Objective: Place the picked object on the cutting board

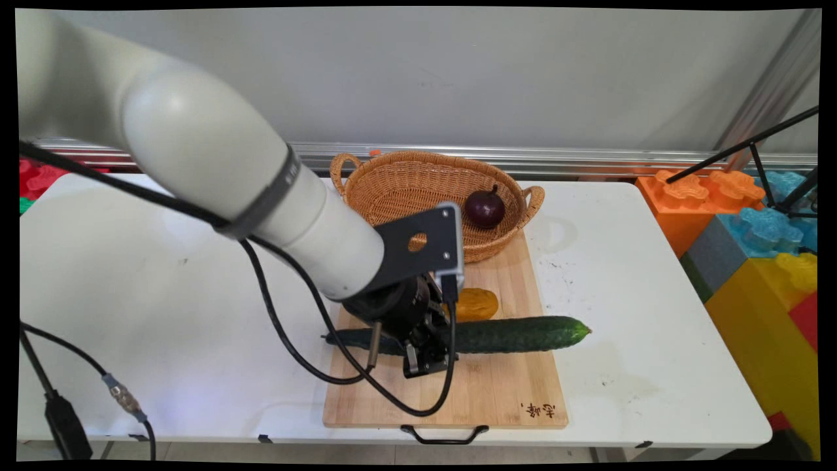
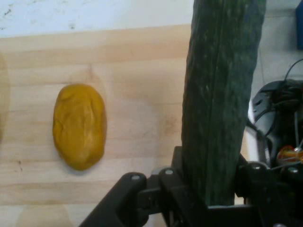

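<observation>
— Where the pale grey wall (image 1: 458, 72) meets the floor line, what stands in front of it?

— The white table (image 1: 163, 294), scuffed with small dark marks on its right part. A metal rail (image 1: 588, 157) runs along the wall behind it, and big toy blocks (image 1: 752, 235) in orange, blue and yellow are stacked at the table's right end, with a thin black stand leg crossing above them.

— And on the table?

— A bamboo cutting board (image 1: 497, 392) with a black handle at its near edge and a dark stamp in its near right corner. At its far end sits an oval wicker basket (image 1: 392, 190) with a dark purple onion (image 1: 484, 209) inside.

— Where is the gripper (image 1: 428, 356)?

— Just above the board, its fingers closed around a long dark green cucumber (image 1: 523, 333) that reaches across the board, one tip past the right edge. In the hand view the cucumber (image 2: 222, 94) rises between the black fingers (image 2: 180, 189). A small yellow-orange lump (image 2: 79, 126), what exactly cannot be told, lies just beside it, apart.
</observation>
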